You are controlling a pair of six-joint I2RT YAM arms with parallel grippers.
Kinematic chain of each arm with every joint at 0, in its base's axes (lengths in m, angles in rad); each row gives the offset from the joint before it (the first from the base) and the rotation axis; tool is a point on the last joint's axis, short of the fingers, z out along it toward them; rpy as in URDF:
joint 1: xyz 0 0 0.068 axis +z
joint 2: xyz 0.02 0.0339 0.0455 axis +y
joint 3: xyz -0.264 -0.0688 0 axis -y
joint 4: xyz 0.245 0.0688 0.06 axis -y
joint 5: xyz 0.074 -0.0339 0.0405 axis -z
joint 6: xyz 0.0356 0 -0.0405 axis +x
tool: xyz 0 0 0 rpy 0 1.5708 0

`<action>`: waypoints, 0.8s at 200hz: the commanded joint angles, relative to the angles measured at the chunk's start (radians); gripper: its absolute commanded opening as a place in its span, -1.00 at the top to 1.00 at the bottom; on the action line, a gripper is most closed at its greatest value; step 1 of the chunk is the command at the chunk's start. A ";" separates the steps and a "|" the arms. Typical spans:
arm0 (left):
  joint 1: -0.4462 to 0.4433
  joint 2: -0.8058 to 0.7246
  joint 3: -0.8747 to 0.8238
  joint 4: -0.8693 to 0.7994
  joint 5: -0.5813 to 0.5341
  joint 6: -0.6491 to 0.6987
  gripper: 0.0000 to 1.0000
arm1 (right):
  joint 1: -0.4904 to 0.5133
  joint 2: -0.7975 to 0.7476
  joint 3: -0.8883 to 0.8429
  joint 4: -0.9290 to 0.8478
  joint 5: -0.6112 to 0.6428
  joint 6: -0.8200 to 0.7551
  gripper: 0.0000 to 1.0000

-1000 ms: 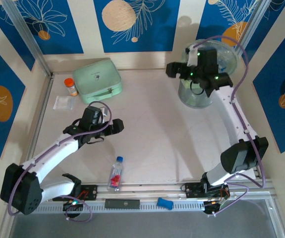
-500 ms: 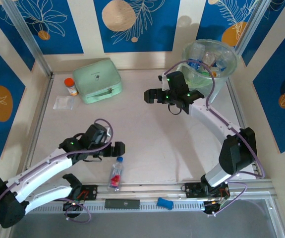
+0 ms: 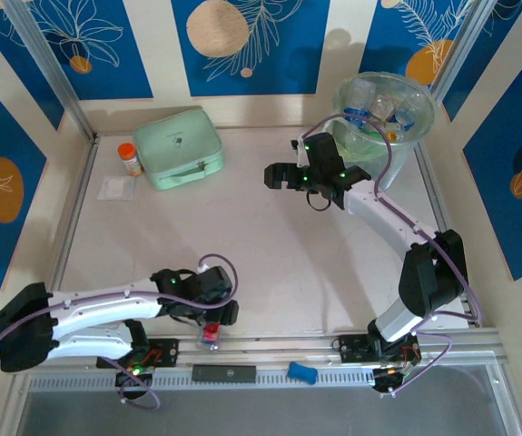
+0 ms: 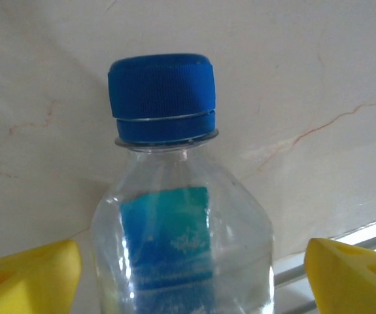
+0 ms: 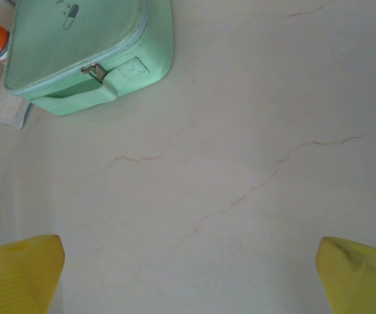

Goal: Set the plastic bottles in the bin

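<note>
Clear plastic bottle [image 4: 174, 216] (blue cap) lies at the tabletop [image 3: 270, 263] near edge, between the open left gripper [image 4: 191, 278] fingers, untouched. Over bare tabletop near the bin [image 3: 415, 138], the right gripper [image 5: 188, 275] hangs spread.

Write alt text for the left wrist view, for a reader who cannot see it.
A clear plastic bottle with a blue cap and blue label sits close up between the yellow fingertips of the open left gripper, neither touching its sides. Behind it is a pale, veined table.
</note>
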 commanded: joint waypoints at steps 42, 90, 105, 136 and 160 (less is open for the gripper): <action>-0.016 0.042 -0.035 0.044 -0.055 -0.051 -0.36 | -0.003 -0.030 -0.026 0.000 0.034 0.007 -0.98; -0.013 0.039 -0.025 0.051 -0.093 -0.050 -0.04 | -0.007 -0.044 -0.037 -0.002 0.039 0.004 -0.98; 0.003 0.004 -0.016 0.067 -0.138 -0.046 -0.02 | -0.009 -0.043 -0.043 0.012 0.019 0.005 -0.98; 0.128 -0.085 -0.039 0.198 -0.132 -0.049 0.04 | -0.012 -0.037 -0.049 0.035 -0.036 0.013 -0.98; 0.227 -0.110 -0.057 0.361 -0.116 -0.065 0.09 | -0.013 -0.042 -0.073 0.075 -0.104 0.016 -0.98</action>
